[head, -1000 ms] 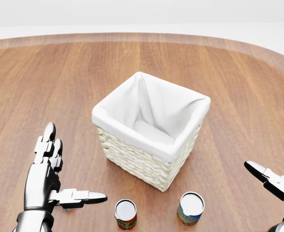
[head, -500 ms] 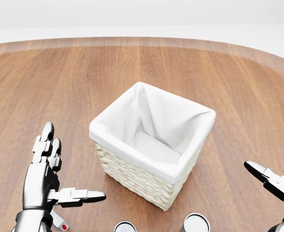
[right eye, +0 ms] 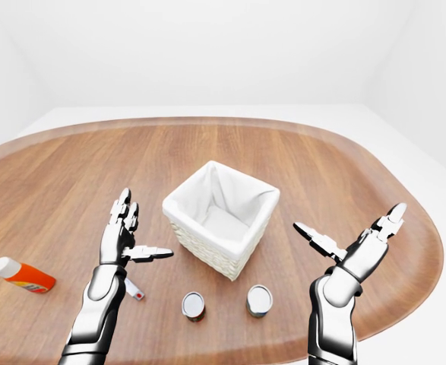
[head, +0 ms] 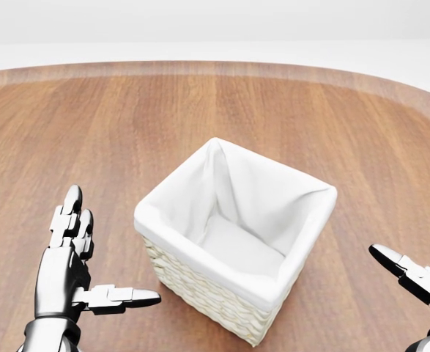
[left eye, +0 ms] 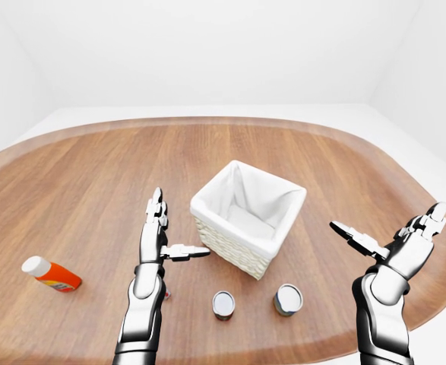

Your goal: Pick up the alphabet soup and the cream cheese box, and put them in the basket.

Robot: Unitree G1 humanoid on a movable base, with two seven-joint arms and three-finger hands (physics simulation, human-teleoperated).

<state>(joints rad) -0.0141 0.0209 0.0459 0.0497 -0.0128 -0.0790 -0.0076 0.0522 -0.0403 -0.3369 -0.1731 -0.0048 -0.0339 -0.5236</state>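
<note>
The head view has tilted upward over the last second: the two cans that showed along its bottom edge have slid out of frame and the basket (head: pixel 236 242) sits lower, so the camera moved, not the things. Both hands look unchanged in pose.

The wicker basket with its white cloth lining stands on the wooden table (left eye: pixel 93 175), holding nothing. The left hand (left eye: pixel 159 242) hovers just to the left of it, fingers spread, thumb pointing toward the basket wall, gripping nothing. The right hand (left eye: pixel 405 245) is raised well to the basket's right, also splayed and holding nothing.

The eye views show what the head view cuts off. Two upright cans stand below the basket: a red-labelled can (left eye: pixel 223 305), probably the alphabet soup, lower right of the left hand, and a blue-labelled can (left eye: pixel 288 299) beside it. An orange bottle with a white cap (left eye: pixel 51 274) lies on its side far left. A small white and red item (right eye: pixel 135 290) lies beneath the left forearm, too small to identify. The cream cheese box cannot be made out with certainty.
</note>
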